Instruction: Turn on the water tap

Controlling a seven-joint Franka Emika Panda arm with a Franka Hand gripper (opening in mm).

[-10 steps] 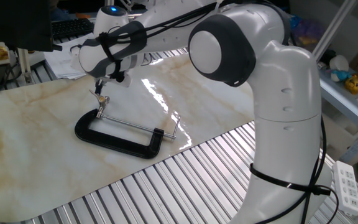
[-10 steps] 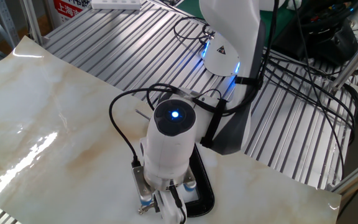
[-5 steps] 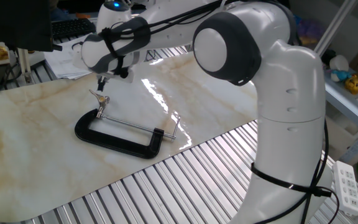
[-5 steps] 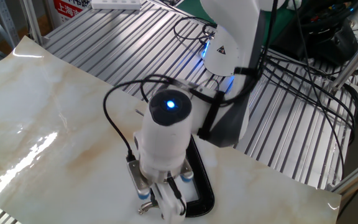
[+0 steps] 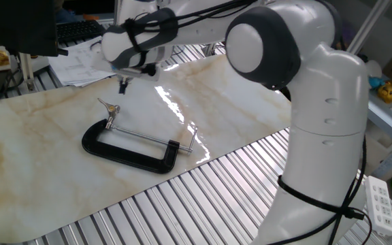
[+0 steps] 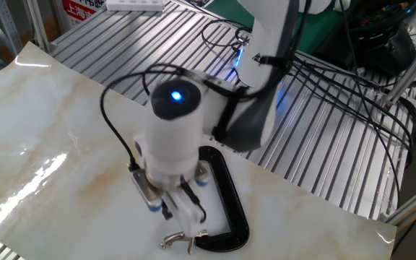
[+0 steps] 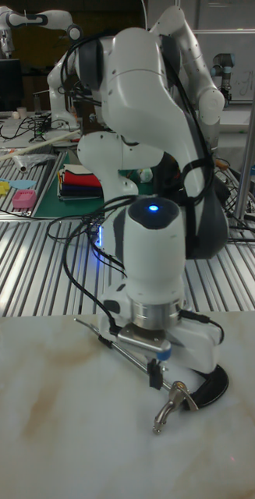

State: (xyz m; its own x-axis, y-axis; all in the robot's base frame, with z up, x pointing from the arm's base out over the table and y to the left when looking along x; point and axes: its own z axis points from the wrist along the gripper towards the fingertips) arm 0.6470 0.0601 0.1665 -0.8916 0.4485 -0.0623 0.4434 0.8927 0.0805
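The tap (image 5: 109,111) (image 6: 178,237) (image 7: 171,402) stands at the far end of the clamp (image 5: 129,151) (image 6: 226,203) (image 7: 208,384), a small metal T-handle tilted up from the clamp's jaw end, nothing touching it. From that end the thin screw rod (image 5: 141,137) runs along the open side of the black frame to a short crossbar pin (image 5: 193,139) at the other end. The clamp lies flat on the marbled tabletop (image 5: 39,156) (image 6: 42,137) (image 7: 57,421). The gripper (image 5: 122,84) (image 6: 183,213) (image 7: 154,374) hangs above and just beside the tap, apart from it; in the tall view its fingers (image 7: 154,376) point down near the handle. They look close together with nothing between them, but I cannot tell for sure how the jaws stand. The white arm (image 5: 298,102) (image 6: 179,137) (image 7: 150,257) reaches over the table from its base on the slatted metal bench (image 5: 196,197) (image 6: 338,144).
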